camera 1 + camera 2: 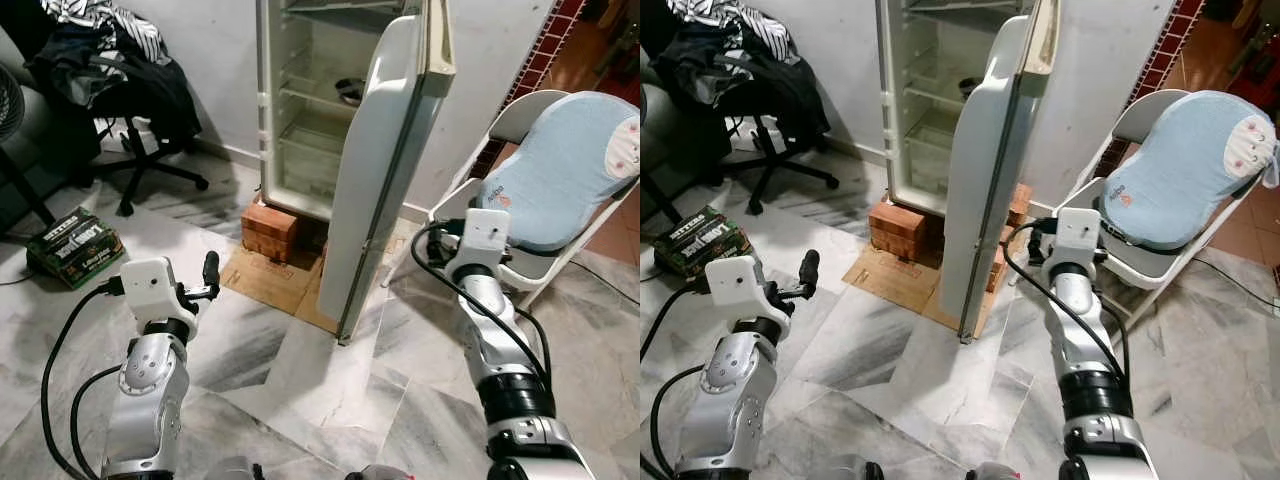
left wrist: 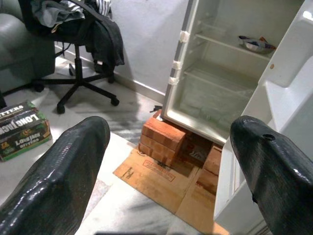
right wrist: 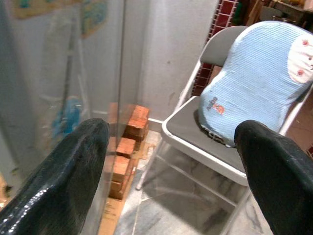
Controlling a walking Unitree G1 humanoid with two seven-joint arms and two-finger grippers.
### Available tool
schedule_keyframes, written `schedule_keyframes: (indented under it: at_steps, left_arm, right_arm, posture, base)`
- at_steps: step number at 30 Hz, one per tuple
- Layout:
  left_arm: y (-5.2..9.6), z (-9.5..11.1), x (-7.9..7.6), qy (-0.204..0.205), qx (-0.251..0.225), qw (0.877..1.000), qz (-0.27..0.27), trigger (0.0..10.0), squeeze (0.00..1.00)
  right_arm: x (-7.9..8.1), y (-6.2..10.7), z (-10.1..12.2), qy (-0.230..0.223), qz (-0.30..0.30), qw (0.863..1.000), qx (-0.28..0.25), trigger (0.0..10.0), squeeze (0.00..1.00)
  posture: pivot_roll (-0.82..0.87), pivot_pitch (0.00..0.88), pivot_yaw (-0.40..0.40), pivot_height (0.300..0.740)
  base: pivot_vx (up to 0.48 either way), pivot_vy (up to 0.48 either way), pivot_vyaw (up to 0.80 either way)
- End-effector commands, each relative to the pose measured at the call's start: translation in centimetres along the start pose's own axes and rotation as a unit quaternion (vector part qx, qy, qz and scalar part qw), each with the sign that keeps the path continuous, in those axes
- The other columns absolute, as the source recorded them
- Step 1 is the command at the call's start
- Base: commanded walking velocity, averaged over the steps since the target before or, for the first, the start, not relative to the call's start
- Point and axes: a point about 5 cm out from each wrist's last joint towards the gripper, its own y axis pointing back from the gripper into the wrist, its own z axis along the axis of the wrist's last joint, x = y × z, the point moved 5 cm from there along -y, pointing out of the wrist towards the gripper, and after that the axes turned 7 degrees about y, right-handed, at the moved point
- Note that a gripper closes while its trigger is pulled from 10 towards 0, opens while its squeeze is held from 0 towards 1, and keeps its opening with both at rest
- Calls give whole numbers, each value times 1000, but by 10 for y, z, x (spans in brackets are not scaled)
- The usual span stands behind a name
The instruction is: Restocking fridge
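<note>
Both grippers, left (image 2: 161, 161) & right (image 3: 171, 161), wide apart; fridge door (image 1: 385, 170) edge between.

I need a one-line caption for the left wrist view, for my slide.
Open left gripper faces the open fridge standing on bricks and cardboard.

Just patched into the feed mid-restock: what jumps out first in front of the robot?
The fridge stands dead ahead, propped on bricks over flattened cardboard, its door swung wide and its shelves nearly bare but for a bowl. To the right, a folding chair holds a light blue cushion. Both the left gripper and the right gripper are open and empty.
</note>
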Motion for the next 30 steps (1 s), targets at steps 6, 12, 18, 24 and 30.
schedule_keyframes:
  at_steps: [6,12,18,24,30]
  left_arm:
    - [9,0,4,-6,2,1000,0,10000,0]
    - [10,1,4,-8,2,1000,-1,10000,0]
    - [13,0,5,-9,6,1000,3,10000,0]
    - [14,0,5,-8,5,1000,3,10000,0]
    - [15,0,6,-8,7,1000,10,10000,0]
  right_arm:
    - [-4,6,-1,-6,2,1000,-9,10000,0]
    - [3,5,3,-14,7,1000,-11,10000,0]
    - [12,-3,16,-25,7,999,-22,10000,0]
    - [26,-12,33,-39,13,999,-35,10000,0]
    - [47,-18,44,-63,30,997,-34,10000,0]
  posture:
    - [44,21,-53,740]
    - [48,29,-51,740]
    - [53,35,-51,740]
    - [62,35,-57,740]
    - [70,33,-63,740]
  base:
    - [264,0,0]
    - [268,0,0]
    - [129,0,0]
    - [0,0,0]
    - [0,0,0]
